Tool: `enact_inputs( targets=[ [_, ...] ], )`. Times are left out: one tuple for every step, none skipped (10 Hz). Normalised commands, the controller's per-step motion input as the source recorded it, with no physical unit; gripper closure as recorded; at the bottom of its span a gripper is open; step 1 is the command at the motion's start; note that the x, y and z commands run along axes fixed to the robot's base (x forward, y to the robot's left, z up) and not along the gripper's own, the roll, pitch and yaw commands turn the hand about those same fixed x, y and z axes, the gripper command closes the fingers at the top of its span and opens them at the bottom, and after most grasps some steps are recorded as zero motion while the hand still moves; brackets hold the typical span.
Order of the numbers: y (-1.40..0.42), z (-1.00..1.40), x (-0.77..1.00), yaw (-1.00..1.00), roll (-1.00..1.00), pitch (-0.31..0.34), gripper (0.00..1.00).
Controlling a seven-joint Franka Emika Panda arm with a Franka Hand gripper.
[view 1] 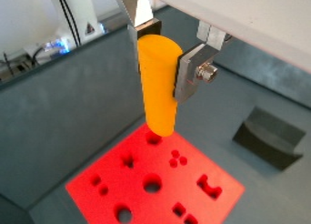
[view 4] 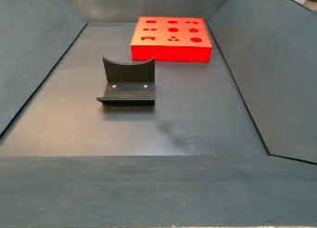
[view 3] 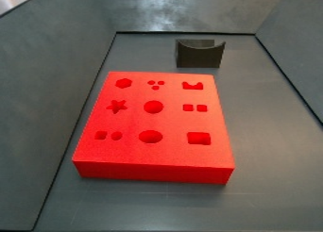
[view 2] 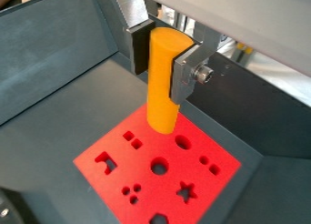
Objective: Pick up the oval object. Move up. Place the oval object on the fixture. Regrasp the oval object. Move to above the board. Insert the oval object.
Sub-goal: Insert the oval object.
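The gripper point(view 1: 168, 47) hangs high above the red board point(view 1: 145, 178), its jaws clamped on the top of the orange peg point(view 1: 158, 86) so it points straight down for insertion, while the fixture point(view 3: 198, 53) stands empty.

My gripper point(view 1: 168, 59) appears in both wrist views point(view 2: 170, 59); neither side view shows any part of me. My fingers point(view 1: 191, 75) are flat silver metal plates with squared edges, seen again from the opposite side point(view 2: 185, 75). A round silver screw head point(view 1: 208, 71) sits on the outer face of one plate, likewise visible in a wrist view point(view 2: 201, 76). Above the plates, my pale grey housing point(view 1: 261, 18) spans the frame's upper part.
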Motion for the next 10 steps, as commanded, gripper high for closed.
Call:
enact_inputs(
  targets=[
    [-0.15, -1.00, 0.53, 0.00, 0.00, 0.000, 1.00],
    [-0.17, -1.00, 0.61, 0.00, 0.00, 0.000, 1.00],
    [-0.18, -1.00, 0.58, 0.00, 0.00, 0.016, 1.00],
    [-0.21, -1.00, 0.52, 0.00, 0.00, 0.043, 1.00],
    [-0.22, -1.00, 0.45, 0.00, 0.00, 0.039, 1.00],
    [-0.27, -1.00, 0.26, -0.10, 0.00, 0.017, 1.00],
    [-0.34, -1.00, 0.00, -0.05, 0.00, 0.000, 1.00],
    [-0.33, -1.00, -0.15, 0.00, 0.00, 0.000, 1.00],
    [-0.24, -0.93, -0.17, 0.00, 0.00, 0.000, 1.00],
    [-0.17, -0.71, -0.24, 0.00, 0.01, 0.000, 1.00]
  ],
)
